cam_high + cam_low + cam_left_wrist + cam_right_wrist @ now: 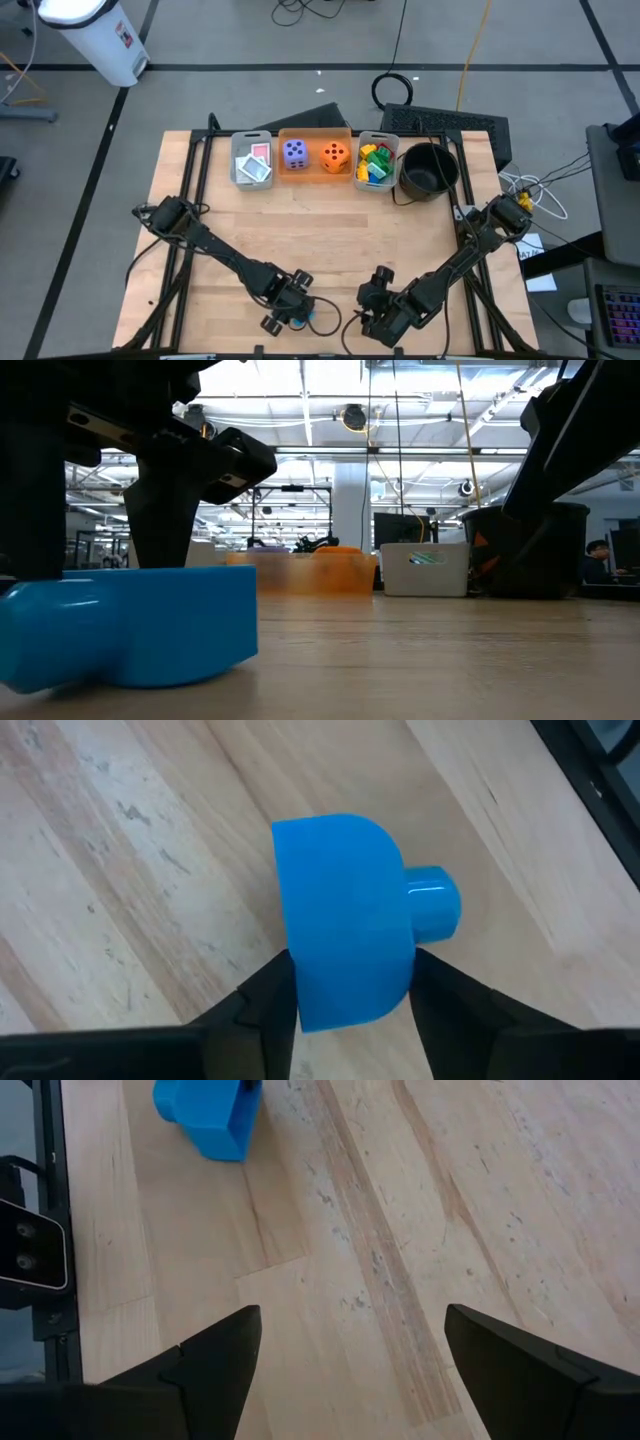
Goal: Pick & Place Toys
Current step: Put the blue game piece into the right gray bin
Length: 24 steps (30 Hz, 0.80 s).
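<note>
1. We see the blue brick (345, 915) lying on the table (330, 235) at its near edge, well apart from the bins (318, 158) along the far side.
2. Our left gripper (350, 995) straddles it, fingers (265, 1000) touching its flat sides; we judge the grip closing rather than firm.
3. The brick's peg points sideways, so it runs across the jaw gap.
4. Our right gripper (350, 1350) waits nearby, spread wide and empty.
5. The left arm is plainly nearer.
</note>
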Each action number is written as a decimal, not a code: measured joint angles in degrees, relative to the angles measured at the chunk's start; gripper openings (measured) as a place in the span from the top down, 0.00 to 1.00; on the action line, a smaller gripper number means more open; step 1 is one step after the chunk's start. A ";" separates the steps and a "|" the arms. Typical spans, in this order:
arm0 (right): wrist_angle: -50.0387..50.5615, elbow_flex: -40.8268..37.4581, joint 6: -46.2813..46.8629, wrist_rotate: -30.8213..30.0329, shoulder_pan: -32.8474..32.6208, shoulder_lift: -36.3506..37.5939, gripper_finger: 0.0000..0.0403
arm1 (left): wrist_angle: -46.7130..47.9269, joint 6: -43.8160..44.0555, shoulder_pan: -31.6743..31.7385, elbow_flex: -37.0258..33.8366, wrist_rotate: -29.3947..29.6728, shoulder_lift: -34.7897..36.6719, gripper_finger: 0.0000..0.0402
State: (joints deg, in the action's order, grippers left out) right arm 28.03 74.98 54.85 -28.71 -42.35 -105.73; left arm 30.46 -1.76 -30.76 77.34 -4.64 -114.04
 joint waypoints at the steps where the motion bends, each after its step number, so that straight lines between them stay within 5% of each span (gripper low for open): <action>1: 0.00 0.00 0.00 0.00 0.00 0.00 0.25 | -0.21 0.45 0.00 0.00 0.00 0.00 0.60; 11: 0.01 0.00 -0.02 0.00 0.00 0.00 0.25 | -0.70 5.23 0.00 0.00 0.16 0.00 0.57; 24: 0.00 0.00 -0.02 0.00 0.00 0.00 0.25 | -0.98 8.70 0.97 0.00 -0.48 0.07 0.87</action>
State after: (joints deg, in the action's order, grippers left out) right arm 28.03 74.98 54.83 -28.71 -42.35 -105.73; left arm 29.48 6.94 -29.80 77.34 -5.12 -113.97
